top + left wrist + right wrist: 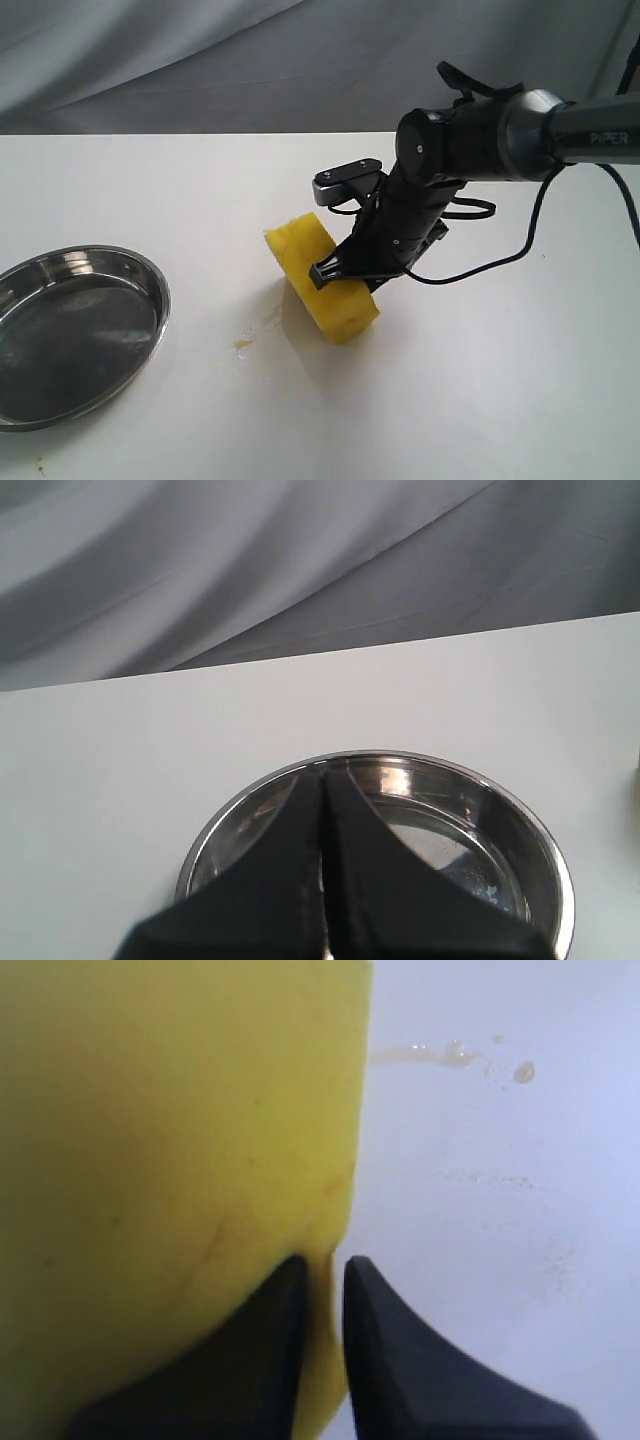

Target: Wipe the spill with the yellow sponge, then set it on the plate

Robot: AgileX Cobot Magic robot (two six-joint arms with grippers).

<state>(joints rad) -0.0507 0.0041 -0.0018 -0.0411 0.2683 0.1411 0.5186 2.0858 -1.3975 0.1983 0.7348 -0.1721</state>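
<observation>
My right gripper [335, 272] is shut on the yellow sponge [318, 275], pinching one edge of the foam between its black fingers [395, 1360]. The sponge stands tilted on the white table, its lower end touching the surface. The spill [243, 343] is a small amber smear on the table just left of the sponge; in the right wrist view the spill [455, 1055] shows as a thin streak with a few droplets beside the sponge [170, 1170]. The steel plate [150, 280] lies at the far left. My left gripper [322, 780] is held shut and empty, nearly level, short of the plate [530, 830].
The white table [500, 400] ends at a grey cloth backdrop [200, 60]. A black cable [520, 250] loops from the right arm over the table. A tiny amber speck [40, 462] lies near the table's front left edge.
</observation>
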